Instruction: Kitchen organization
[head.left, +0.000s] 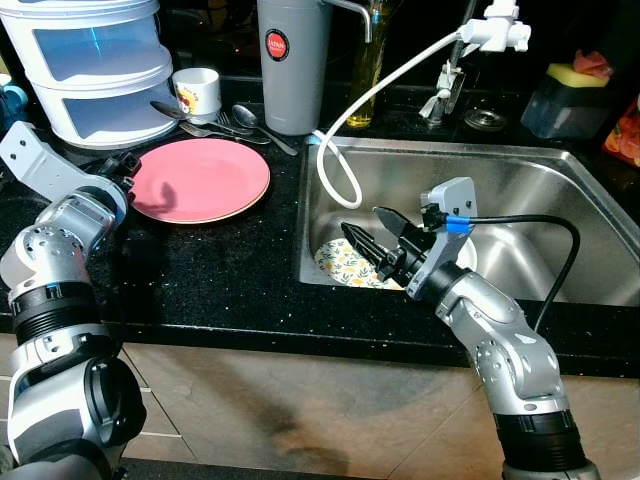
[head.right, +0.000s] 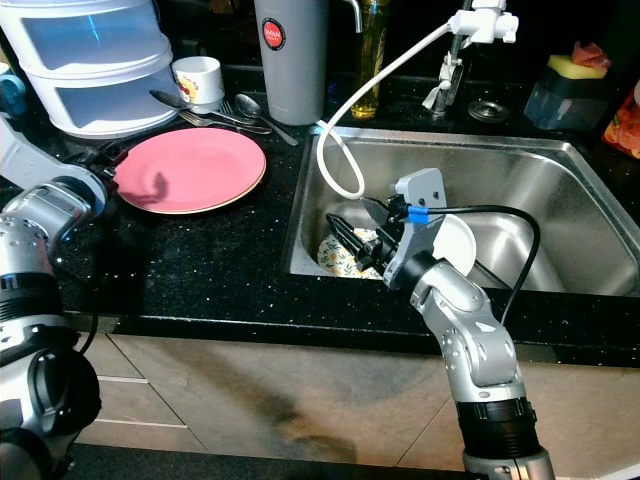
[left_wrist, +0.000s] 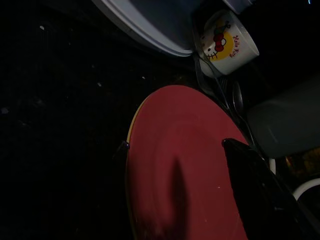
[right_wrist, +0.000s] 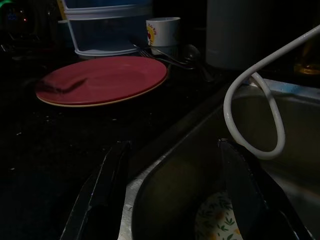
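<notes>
Ceramic, by the look of it, and patterned with small yellow flowers and green leaves: the floral plate (head.left: 345, 265) lies at the bottom of the steel sink (head.left: 520, 170), near its left wall, partly hidden behind the right hand (head.left: 378, 240). That hand hangs over the basin well above the plate, its two black fingers (right_wrist: 107, 185) spread wide with nothing between them. I would judge the plate stiff, fairly heavy for its width, breakable, and probably slick if the sink is wet; lying flat, it offers only its rim, so the sensible hold is one finger over and one under the edge nearest the hand, tipping it up first against the sink wall. A white round dish (head.right: 455, 240) sits just behind the wrist, and a looped white hose (head.left: 340, 175) hangs from the tap into the basin close by, something to avoid snagging. On the black speckled table (head.left: 220, 270) to the left lies a pink plate (head.left: 200, 178), with the left hand (left_wrist: 200, 165) hovering at its left edge, fingers apart and holding nothing. Beyond it are spoons (head.left: 245, 118), a stack of white drawers (head.left: 95, 60) and a small mug (left_wrist: 227, 42) printed with a Hello Kitty face; its lettering is too small to read. The grey jug (head.left: 292, 60) carries a round red label whose words I cannot make out.
</notes>
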